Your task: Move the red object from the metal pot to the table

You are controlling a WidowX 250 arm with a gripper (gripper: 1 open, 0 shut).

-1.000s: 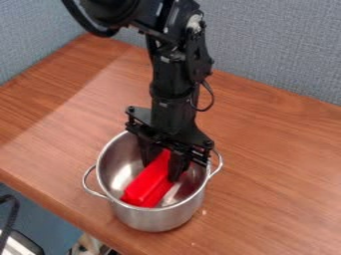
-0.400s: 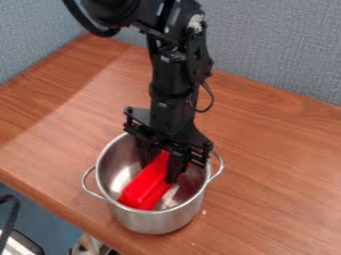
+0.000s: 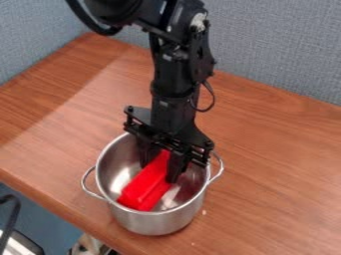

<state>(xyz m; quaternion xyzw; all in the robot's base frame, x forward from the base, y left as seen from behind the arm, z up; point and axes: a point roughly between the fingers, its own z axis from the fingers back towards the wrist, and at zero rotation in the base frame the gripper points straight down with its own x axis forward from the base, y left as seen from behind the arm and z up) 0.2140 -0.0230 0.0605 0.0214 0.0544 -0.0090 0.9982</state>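
The metal pot [image 3: 123,217] stands near the table's front edge, shiny with a small loop handle on its left side. Inside it the red object [image 3: 146,189], a long red block, leans from the pot's floor up toward the rim. My gripper [image 3: 168,165] reaches straight down into the pot and is shut on the block's upper end, its black fingers on either side of the red plastic. The table [image 3: 80,95] is brown wood with visible grain.
The black arm rises from the pot toward the top of the view. A grey-blue wall lies behind the table. The table's rounded front edge [image 3: 40,194] runs just left of the pot; bare wood spreads left and right.
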